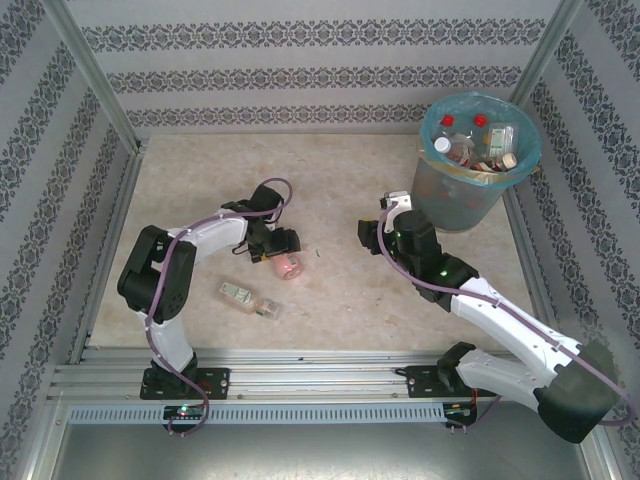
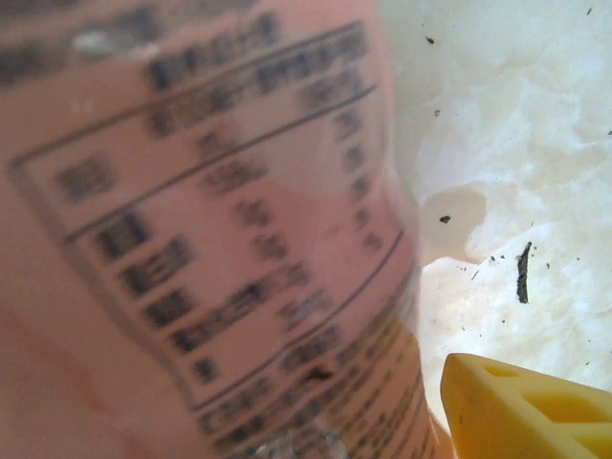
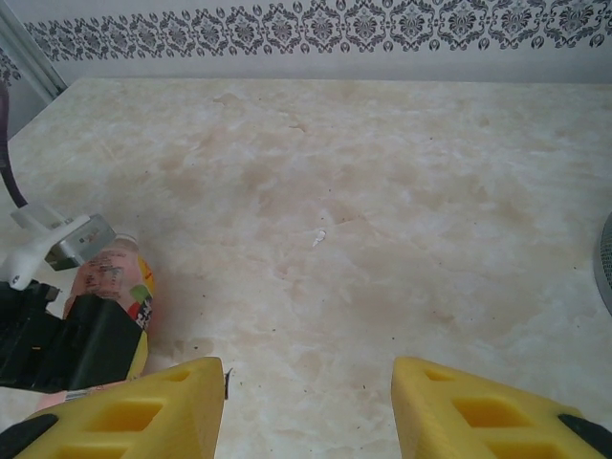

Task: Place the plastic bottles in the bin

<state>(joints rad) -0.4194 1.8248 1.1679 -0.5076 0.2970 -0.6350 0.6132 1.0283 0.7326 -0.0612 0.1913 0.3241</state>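
A plastic bottle with a pink label [image 1: 289, 267] lies on the table left of centre. My left gripper [image 1: 279, 247] is down over it. In the left wrist view the pink bottle [image 2: 210, 239] sits close up between the jaws. One yellow finger [image 2: 526, 411] stands just beside it with a sliver of table between; the other finger is hidden. A second plastic bottle [image 1: 250, 298] lies nearer the front. The bin [image 1: 452, 200], with its blue bag, stands at the back right and holds several bottles [image 1: 462, 147]. My right gripper [image 1: 372, 232] [image 3: 308, 411] is open and empty, left of the bin.
The right wrist view shows the pink bottle [image 3: 113, 277] and the black left gripper [image 3: 57, 349] at its left edge. Patterned walls and metal frame posts [image 1: 100, 90] enclose the table. Bare tabletop [image 1: 330, 180] lies between the arms and the back wall.
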